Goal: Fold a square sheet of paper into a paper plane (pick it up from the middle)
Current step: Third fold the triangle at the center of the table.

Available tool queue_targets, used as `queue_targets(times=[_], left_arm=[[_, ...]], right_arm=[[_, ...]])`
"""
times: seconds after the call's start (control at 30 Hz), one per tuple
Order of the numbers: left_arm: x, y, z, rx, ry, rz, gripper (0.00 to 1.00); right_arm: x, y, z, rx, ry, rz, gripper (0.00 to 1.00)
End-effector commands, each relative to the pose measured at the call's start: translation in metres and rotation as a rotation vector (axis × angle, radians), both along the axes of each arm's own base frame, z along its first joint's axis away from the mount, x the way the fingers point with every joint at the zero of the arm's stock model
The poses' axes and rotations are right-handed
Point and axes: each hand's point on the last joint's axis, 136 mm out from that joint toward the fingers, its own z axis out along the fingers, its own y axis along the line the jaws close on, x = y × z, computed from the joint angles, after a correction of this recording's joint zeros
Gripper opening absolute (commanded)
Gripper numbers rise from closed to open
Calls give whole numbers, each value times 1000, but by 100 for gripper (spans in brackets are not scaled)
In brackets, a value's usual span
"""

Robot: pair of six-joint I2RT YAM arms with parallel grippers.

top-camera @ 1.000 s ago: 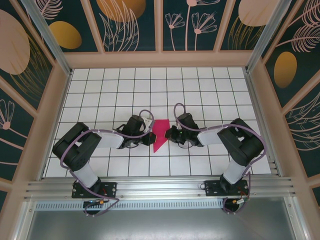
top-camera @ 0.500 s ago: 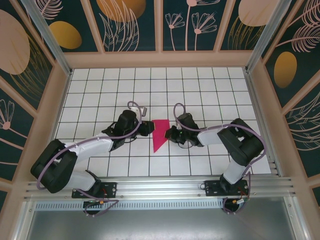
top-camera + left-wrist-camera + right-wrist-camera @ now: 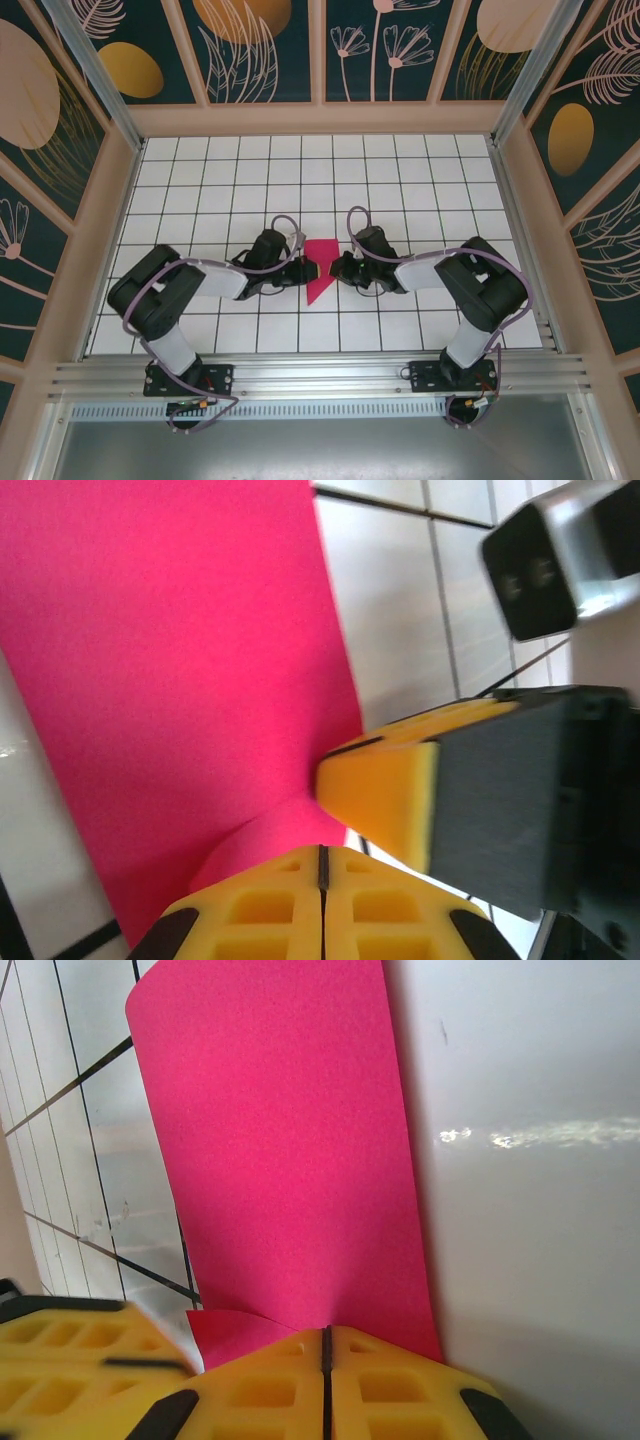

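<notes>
The magenta-pink sheet of paper [image 3: 320,272], folded to a shape with a point toward the near edge, lies mid-table between both arms. My left gripper [image 3: 303,268] is at its left edge and my right gripper [image 3: 337,270] at its right edge, facing each other. In the left wrist view the jaws of the left gripper [image 3: 322,851] are shut, with the paper [image 3: 180,660] bulging up into them. In the right wrist view the right gripper [image 3: 326,1332] is shut on the paper [image 3: 280,1140], with a small flap lifted beside the tips.
White tiled table [image 3: 230,160] with raised wooden walls on the far, left and right sides and an aluminium rail along the near edge. The right gripper's yellow finger [image 3: 385,790] sits close in front of the left jaws. The left gripper's yellow fingers [image 3: 60,1360] crowd the right wrist view's lower left.
The left arm stretched out and drew back, bringing its gripper again to the paper's left edge, shut. The right arm stayed still, and the paper's outline changed slightly.
</notes>
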Motion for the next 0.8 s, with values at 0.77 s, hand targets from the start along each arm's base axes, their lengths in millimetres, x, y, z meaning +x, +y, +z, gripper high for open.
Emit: queue_targets(times=[0.77], left_arm=[[-17, 20, -38, 121, 53, 7, 4]], right_arm=[[-31, 14, -7, -23, 20, 60, 10]])
